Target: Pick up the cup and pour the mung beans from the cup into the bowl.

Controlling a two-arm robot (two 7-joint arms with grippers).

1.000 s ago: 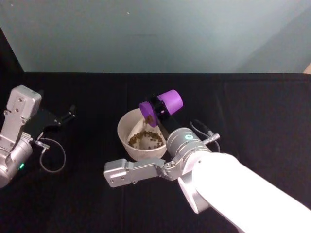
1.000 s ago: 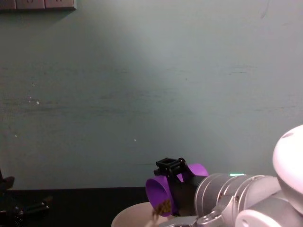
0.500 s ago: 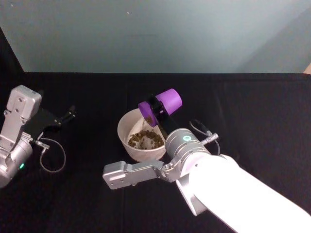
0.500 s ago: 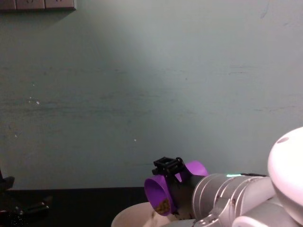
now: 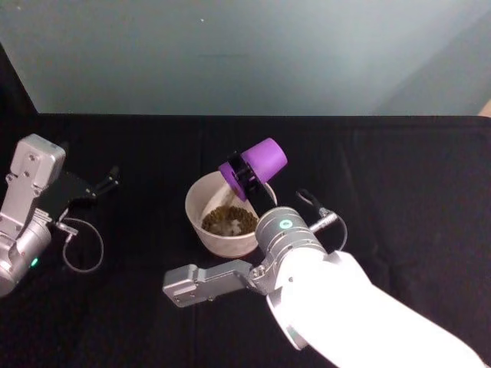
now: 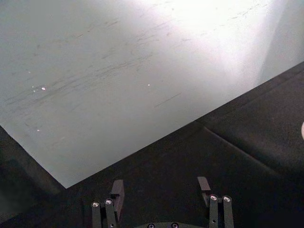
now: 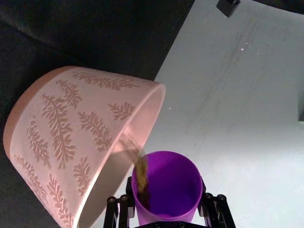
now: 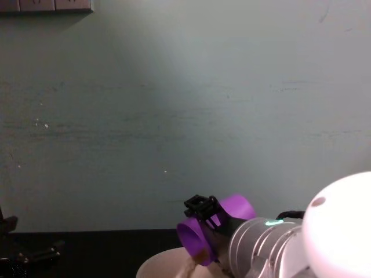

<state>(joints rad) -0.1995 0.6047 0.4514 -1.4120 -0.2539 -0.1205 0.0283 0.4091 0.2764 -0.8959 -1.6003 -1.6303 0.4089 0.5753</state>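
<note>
My right gripper (image 5: 249,172) is shut on the purple cup (image 5: 259,162), holding it tipped steeply over the far right rim of the pale bowl (image 5: 195,218). From the chest, the cup (image 8: 206,233) hangs mouth-down just above the bowl's rim (image 8: 159,264). A thin stream of mung beans (image 7: 140,167) runs from the cup (image 7: 167,187) into the bowl (image 7: 83,137), which has a leaf pattern on its outside. A heap of beans (image 5: 229,220) lies in the bowl. At the table's left my left gripper (image 5: 109,179) rests open and apart from both.
A black cloth (image 5: 399,176) covers the table, and a pale wall (image 5: 245,54) stands behind it. A thin cable loop (image 5: 83,249) lies by the left arm. My right arm's white body (image 5: 337,307) takes up the near right of the table.
The cup has tipped further over the bowl and the heap of beans in the bowl has grown. My right arm has shifted slightly. The left arm has stayed still.
</note>
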